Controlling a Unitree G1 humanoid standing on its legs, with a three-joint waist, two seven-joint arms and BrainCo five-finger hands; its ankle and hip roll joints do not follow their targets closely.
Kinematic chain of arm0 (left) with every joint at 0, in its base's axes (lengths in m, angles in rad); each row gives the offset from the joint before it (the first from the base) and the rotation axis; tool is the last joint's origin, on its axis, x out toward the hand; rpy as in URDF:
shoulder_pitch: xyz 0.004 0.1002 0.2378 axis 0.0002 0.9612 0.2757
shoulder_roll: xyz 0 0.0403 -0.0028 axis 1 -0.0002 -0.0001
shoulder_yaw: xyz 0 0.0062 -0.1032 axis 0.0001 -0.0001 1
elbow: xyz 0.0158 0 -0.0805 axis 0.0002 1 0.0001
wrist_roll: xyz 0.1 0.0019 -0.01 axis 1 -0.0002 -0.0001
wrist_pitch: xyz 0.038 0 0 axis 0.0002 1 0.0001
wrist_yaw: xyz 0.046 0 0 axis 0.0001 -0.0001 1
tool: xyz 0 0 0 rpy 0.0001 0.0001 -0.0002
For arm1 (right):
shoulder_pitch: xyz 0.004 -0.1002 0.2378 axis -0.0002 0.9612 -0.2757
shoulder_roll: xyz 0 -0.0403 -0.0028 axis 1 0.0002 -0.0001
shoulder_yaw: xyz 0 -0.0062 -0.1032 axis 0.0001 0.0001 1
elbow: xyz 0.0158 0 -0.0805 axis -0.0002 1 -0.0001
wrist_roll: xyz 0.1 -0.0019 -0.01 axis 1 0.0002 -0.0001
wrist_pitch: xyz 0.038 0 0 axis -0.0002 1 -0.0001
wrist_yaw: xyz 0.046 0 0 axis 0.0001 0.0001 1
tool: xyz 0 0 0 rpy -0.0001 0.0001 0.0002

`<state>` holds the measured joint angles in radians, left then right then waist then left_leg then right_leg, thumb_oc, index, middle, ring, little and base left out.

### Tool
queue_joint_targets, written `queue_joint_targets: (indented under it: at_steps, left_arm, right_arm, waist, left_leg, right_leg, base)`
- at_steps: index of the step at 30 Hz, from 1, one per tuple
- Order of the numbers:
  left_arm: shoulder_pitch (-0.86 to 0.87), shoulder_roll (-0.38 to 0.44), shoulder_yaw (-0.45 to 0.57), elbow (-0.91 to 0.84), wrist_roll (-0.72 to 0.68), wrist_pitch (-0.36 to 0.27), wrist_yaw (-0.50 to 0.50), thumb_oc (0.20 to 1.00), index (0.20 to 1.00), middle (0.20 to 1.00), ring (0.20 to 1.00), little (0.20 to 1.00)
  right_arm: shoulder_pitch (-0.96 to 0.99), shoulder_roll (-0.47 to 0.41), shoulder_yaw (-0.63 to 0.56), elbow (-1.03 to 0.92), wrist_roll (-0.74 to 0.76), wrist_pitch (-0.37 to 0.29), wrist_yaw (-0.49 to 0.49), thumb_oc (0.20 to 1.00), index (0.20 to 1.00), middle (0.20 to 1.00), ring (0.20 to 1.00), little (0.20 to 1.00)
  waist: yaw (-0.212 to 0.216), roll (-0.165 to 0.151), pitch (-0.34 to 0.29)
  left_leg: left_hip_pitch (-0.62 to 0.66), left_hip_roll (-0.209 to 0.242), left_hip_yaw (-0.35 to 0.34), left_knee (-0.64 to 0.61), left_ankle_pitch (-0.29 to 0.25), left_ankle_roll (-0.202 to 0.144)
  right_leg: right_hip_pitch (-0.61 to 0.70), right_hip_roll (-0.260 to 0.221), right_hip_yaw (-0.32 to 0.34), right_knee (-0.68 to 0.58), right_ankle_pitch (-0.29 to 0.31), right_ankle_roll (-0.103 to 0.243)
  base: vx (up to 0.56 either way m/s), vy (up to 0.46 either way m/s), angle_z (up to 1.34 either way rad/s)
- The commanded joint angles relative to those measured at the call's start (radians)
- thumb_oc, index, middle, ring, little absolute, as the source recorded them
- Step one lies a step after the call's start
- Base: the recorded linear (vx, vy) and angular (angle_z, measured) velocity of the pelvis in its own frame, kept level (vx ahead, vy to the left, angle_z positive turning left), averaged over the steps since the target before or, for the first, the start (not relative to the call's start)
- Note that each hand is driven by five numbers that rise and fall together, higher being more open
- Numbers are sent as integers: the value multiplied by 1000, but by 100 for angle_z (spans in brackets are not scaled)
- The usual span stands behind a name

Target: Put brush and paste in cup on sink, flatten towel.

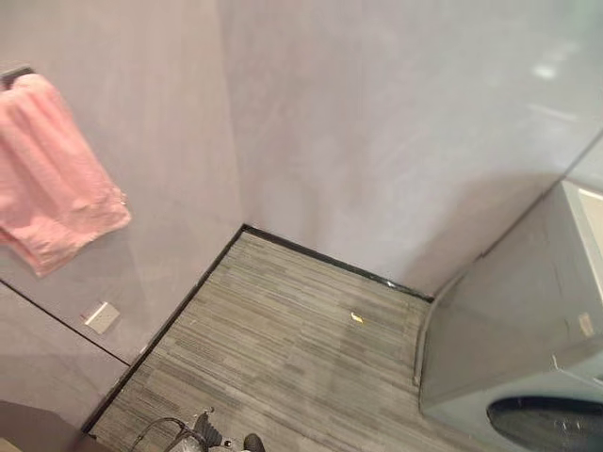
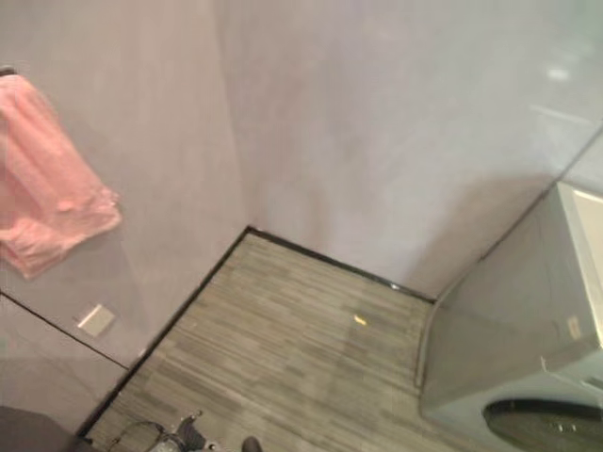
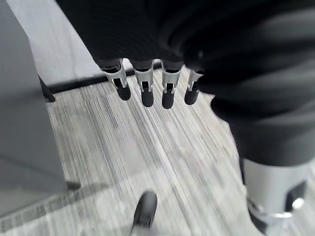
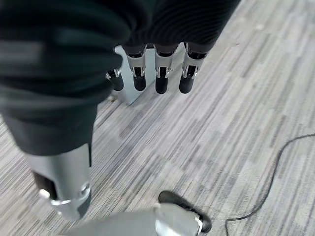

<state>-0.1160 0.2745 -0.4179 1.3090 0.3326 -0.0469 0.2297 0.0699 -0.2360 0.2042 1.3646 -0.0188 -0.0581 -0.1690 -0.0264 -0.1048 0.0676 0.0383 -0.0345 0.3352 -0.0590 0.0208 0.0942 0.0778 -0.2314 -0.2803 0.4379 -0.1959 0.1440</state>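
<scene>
While both hands hang over striped floor, pink towel hangs bunched on left wall.
Left hand and right hand: fingers relaxed, straight, holding nothing. Washer at right.

We see a pink towel hanging bunched on the grey wall at our left. Below it a small pale plate sits on the wall. A yellow scrap lies on the striped floor, beside a grey washing machine.
</scene>
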Motion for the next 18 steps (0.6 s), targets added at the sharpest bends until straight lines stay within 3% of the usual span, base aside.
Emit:
queue_joint_targets:
  at_steps: [1,4,5,6,9,11,14,17,18]
  left_arm:
    - [-13,-8,-27,-36,18,-15,-12,1000,1000,1000,1000,1000]
    - [-14,-7,-34,-32,22,-11,-18,1000,1000,1000,1000,1000]
    - [-12,-10,-47,-18,36,-7,-24,1000,1000,1000,1000,1000]
    - [-13,-11,-50,-8,43,-6,-27,1000,1000,1000,1000,1000]
    - [-6,-6,-45,17,54,-3,-29,1000,1000,1000,1000,1000]
    - [-3,-6,-45,23,55,-4,-28,1000,1000,1000,1000,1000]
    - [2,-3,-26,29,36,-8,-25,1000,1000,1000,1000,1000]
    - [9,-6,-22,30,32,-12,-23,1000,1000,1000,1000,1000]
    - [23,-6,-14,39,30,-15,-23,1000,1000,1000,1000,1000]
  right_arm:
    - [-36,-40,9,8,-27,15,1,1000,1000,1000,1000,1000]
    - [-48,-38,16,-1,-22,12,2,1000,1000,1000,1000,1000]
    - [-57,-32,24,-6,-5,3,-1,1000,1000,1000,1000,1000]
    - [-58,-29,27,-10,2,-1,-2,1000,1000,1000,1000,1000]
    - [-63,-19,48,-27,-4,-11,-3,1000,1000,1000,1000,1000]
    - [-63,-19,52,-33,-4,-14,-4,1000,1000,1000,1000,1000]
    - [-74,-20,71,-43,-13,-20,-5,1000,1000,1000,1000,1000]
    - [-75,-24,71,-44,-21,-19,-6,1000,1000,1000,1000,1000]
    - [-77,-24,72,-49,-22,-19,0,1000,1000,1000,1000,1000]
  waist:
    - [28,18,11]
    - [24,34,18]
    - [7,51,21]
    - [-2,58,25]
    - [5,65,24]
    - [-5,67,24]
    - [-18,65,42]
    - [-34,66,51]
    - [-49,64,55]
  left_leg:
    - [-11,11,-14,13,1,-42]
    - [12,7,-49,-10,2,-30]
    - [27,7,-100,-19,0,-31]
    - [44,6,-128,-24,-3,-33]
    - [57,7,-149,-28,-12,-42]
    - [61,5,-167,-28,-17,-45]
    - [104,-11,-259,-24,-44,-56]
    - [129,-13,-306,-22,-61,-62]
    - [149,-12,-355,-21,-79,-66]
  right_leg:
    - [2,-15,45,-78,391,56]
    - [-40,7,80,9,413,51]
    - [-98,81,155,32,345,25]
    - [-135,105,180,23,296,11]
    - [-138,98,120,-81,244,-11]
    - [-156,112,131,-116,235,-15]
    - [-225,131,222,-271,290,-1]
    - [-241,125,267,-330,341,13]
    - [-271,132,345,-372,376,24]
  base:
    - [120,242,47]
    - [113,152,32]
    - [183,104,46]
    - [254,121,89]
    - [153,30,81]
    - [140,-15,39]
    - [249,-54,60]
    - [219,-53,106]
    - [259,-85,97]
